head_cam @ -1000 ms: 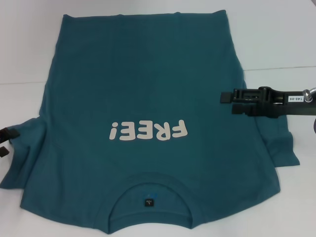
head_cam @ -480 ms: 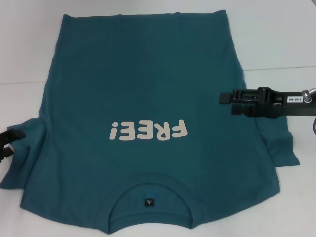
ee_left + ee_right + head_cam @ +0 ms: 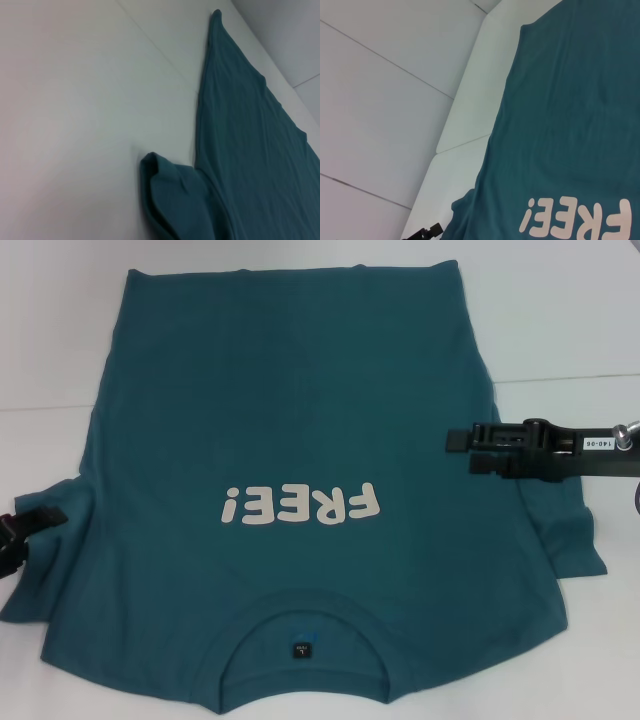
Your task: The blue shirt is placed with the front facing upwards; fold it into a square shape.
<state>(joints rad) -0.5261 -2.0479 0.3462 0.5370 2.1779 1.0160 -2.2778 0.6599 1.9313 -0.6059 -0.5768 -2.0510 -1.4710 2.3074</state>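
The blue shirt lies flat and face up on the white table, its cream "FREE!" lettering upside down to me and its collar nearest me. My left gripper is open at the table's left edge, its fingers reaching over the tip of the left sleeve. That sleeve lies bunched in the left wrist view. Over the shirt's right side, just above the right sleeve, my right gripper hovers open and holds nothing. The left gripper's tip also shows in the right wrist view.
Bare white table surrounds the shirt at the left, right and far sides. A seam runs across the tabletop on the right. The shirt's hem reaches nearly to the far edge of view.
My left gripper has come in from the left edge, rightward onto the left sleeve. The right arm and the shirt have not moved.
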